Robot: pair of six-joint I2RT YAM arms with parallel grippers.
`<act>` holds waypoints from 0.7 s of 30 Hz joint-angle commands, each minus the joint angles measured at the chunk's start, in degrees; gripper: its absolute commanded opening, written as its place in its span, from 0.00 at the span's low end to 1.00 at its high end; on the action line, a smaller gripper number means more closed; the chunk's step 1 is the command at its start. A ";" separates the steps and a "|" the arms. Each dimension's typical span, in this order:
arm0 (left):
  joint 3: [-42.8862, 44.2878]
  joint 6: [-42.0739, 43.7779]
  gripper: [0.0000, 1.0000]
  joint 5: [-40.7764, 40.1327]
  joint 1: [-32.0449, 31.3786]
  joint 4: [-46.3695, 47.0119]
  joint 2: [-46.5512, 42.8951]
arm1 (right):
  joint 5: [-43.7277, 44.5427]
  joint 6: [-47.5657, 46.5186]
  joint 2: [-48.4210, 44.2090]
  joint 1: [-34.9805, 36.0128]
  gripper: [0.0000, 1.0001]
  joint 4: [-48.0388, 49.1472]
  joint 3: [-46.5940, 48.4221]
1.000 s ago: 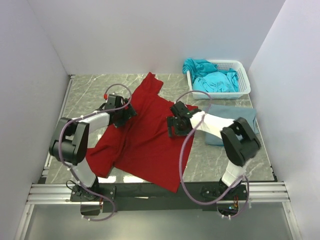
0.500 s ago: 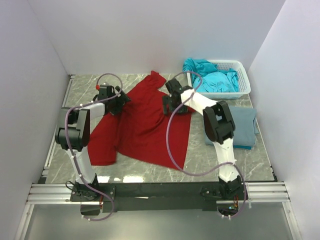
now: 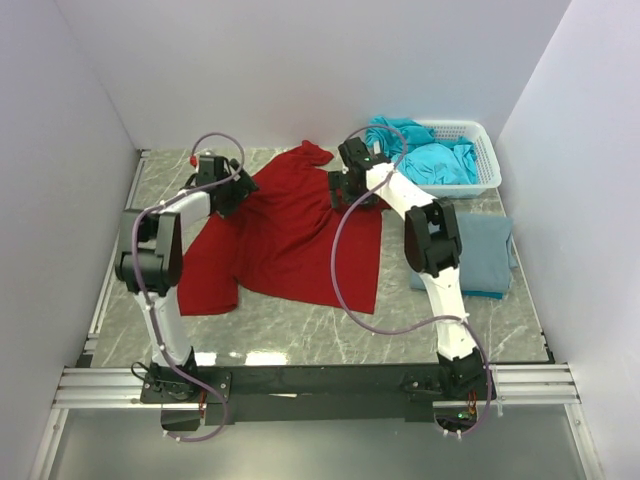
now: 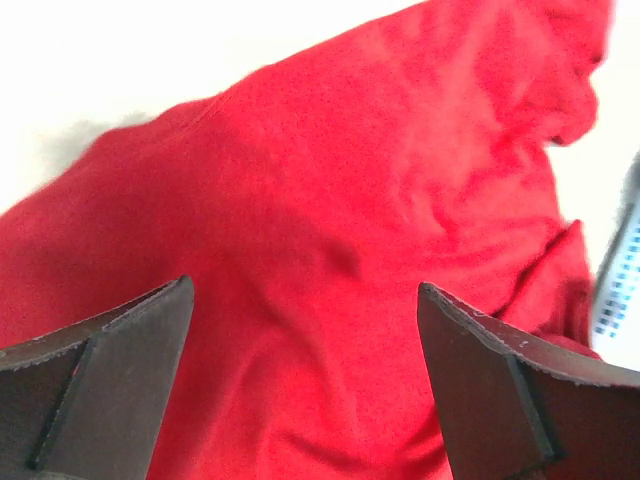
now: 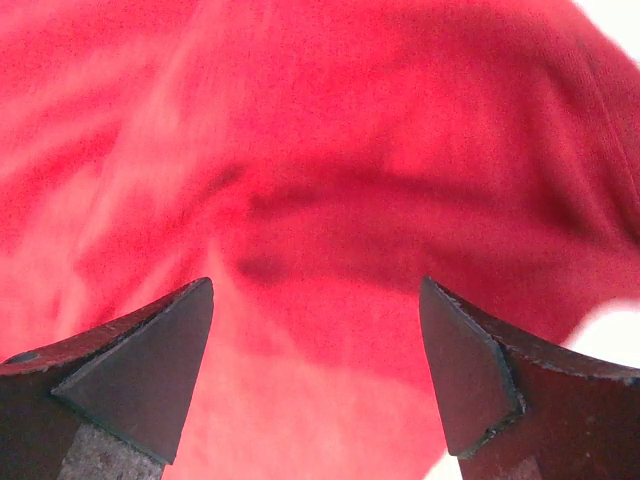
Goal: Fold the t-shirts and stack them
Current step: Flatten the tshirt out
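Observation:
The dark red t-shirt (image 3: 290,235) lies spread out on the marble table, reaching from the middle to the far side. My left gripper (image 3: 230,190) is over its far left part, and my right gripper (image 3: 343,190) is over its far right edge. In the left wrist view the left gripper (image 4: 305,288) is open with only red cloth (image 4: 330,200) below it. In the right wrist view the right gripper (image 5: 315,285) is open above red cloth (image 5: 330,180). A folded grey-blue t-shirt (image 3: 487,255) lies at the right. Turquoise t-shirts (image 3: 430,160) fill the basket.
The white lattice basket (image 3: 487,150) stands at the far right corner, close to my right arm. White walls enclose the table on the left, back and right. The metal rail (image 3: 320,380) runs along the near edge.
Both arms have reached toward the far wall, and the red shirt has moved away from the near edge with them. It now lies flatter and farther back.

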 commanded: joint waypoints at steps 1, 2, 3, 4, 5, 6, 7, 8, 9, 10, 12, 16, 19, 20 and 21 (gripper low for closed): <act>-3.66 2.64 1.00 -4.73 0.22 -3.36 -14.91 | 0.04 -2.59 -13.11 1.93 0.89 3.30 -6.29; -5.61 2.11 0.99 -6.56 0.22 -3.72 -17.98 | 0.48 -2.50 -15.30 2.46 0.90 4.28 -8.41; -7.89 1.50 0.99 -9.54 0.31 -4.24 -24.45 | 0.83 -2.33 -20.20 3.16 0.90 5.42 -10.95; -12.52 0.54 0.99 -11.22 0.22 -6.07 -28.00 | 1.36 -1.98 -22.77 4.21 0.90 8.30 -16.29; -14.83 -2.17 1.00 -13.15 0.31 -7.66 -31.34 | 1.45 -0.67 -27.93 4.74 0.90 9.89 -19.47; -17.29 -3.85 0.99 -16.30 0.31 -9.50 -37.73 | 1.62 0.30 -30.85 5.10 0.90 11.74 -22.90; -22.10 -5.96 0.99 -17.99 0.31 -11.52 -40.84 | 1.45 1.62 -33.75 5.45 0.90 15.41 -26.33; -24.85 -9.54 0.99 -19.05 0.22 -15.63 -43.82 | 0.58 4.24 -39.00 5.71 0.91 17.54 -33.41; -27.66 -10.45 0.99 -19.75 0.31 -17.15 -49.68 | 0.05 5.74 -41.75 5.72 0.91 19.73 -37.13; -32.21 -11.68 0.99 -22.98 0.48 -19.60 -52.61 | -0.22 6.89 -44.39 5.72 0.91 23.15 -40.56; -35.32 -15.98 0.99 -27.47 1.44 -28.90 -59.80 | 1.53 9.53 -50.90 5.63 0.92 25.28 -49.10; -42.42 -22.32 0.99 -33.12 2.68 -41.15 -68.54 | 4.87 12.70 -58.12 4.75 0.93 26.61 -57.81; -47.87 -28.91 0.99 -30.24 2.77 -43.19 -72.06 | 6.10 14.11 -61.46 3.35 0.95 27.75 -60.19; -49.21 -29.96 0.99 -27.35 2.86 -41.88 -72.59 | 6.19 14.37 -62.16 2.99 0.95 27.93 -60.28; -50.18 -30.58 0.99 -26.45 3.55 -41.08 -72.68 | 6.20 14.29 -62.34 2.73 0.95 27.84 -60.29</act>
